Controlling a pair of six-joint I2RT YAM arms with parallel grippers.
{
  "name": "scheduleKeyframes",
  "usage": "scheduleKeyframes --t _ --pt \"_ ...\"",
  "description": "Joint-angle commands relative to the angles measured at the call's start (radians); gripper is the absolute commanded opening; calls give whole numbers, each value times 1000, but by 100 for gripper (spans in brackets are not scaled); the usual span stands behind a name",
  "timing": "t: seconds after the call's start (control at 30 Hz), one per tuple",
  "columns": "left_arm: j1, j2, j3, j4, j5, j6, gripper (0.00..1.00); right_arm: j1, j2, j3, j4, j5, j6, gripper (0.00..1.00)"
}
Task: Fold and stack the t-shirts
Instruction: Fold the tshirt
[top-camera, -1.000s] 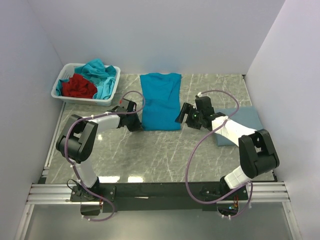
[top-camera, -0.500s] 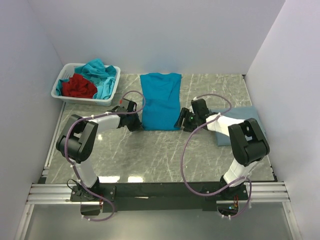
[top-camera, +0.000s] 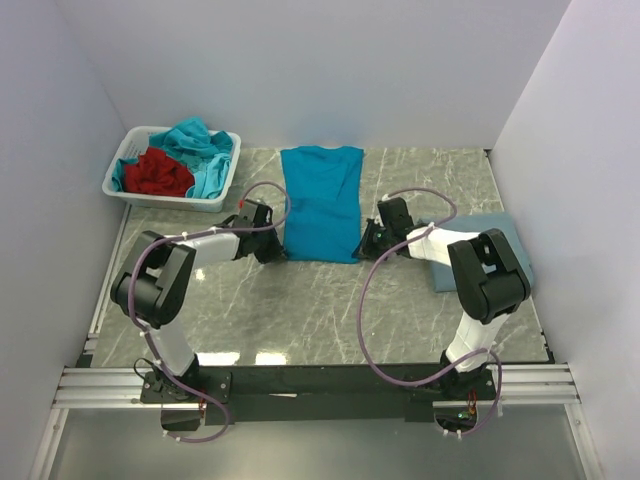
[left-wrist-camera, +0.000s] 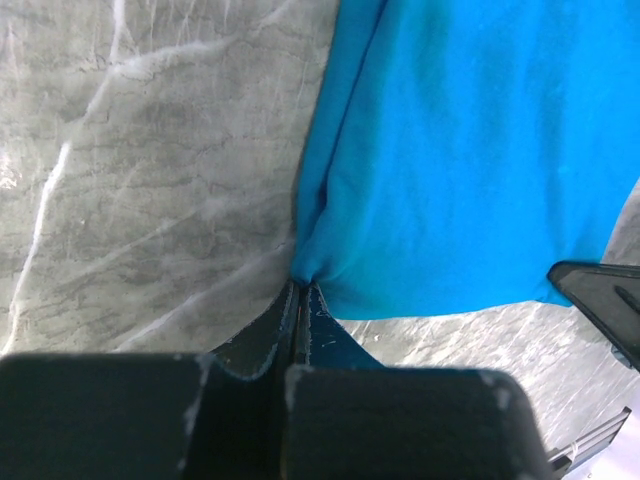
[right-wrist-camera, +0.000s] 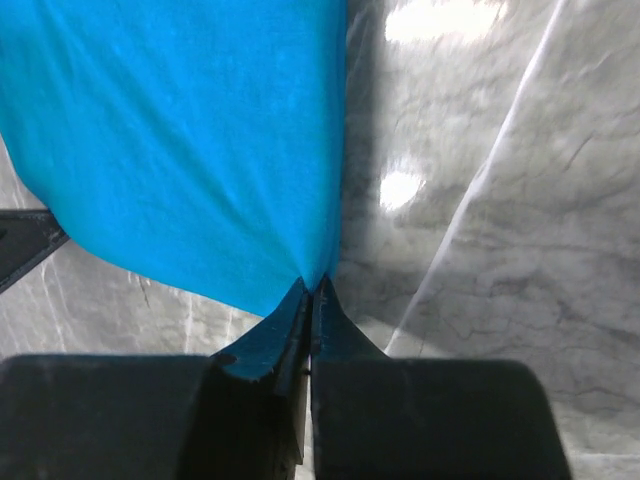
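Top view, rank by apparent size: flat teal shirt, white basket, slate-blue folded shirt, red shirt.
1. Tie: teal shirt and white basket, too alike to rank.
2. slate-blue folded shirt, partly under the right arm.
3. red shirt.

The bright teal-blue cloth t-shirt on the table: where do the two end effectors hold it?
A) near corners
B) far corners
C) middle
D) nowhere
A: the wrist views show the left end effector and the right end effector each shut on a near corner of the bright teal-blue cloth t-shirt.
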Motion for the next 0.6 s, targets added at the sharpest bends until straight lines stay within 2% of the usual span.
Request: scheduleKeyframes --t 0.0,0.27,0.4,0.57 --pt "-17 -18 -53 -17 -22 21 1 14 -43 -31 14 -43 -5 0" --pt "-69 -179 -234 -42 -37 -16 1 43 -167 -183 -18 -57 -5 0" --pt "-152 -288 -320 -92 -68 -54 1 82 -261 -258 -84 -38 -14 0" --pt "-246 -478 -409 -184 -94 -138 1 112 -462 -362 -190 -23 -3 0"
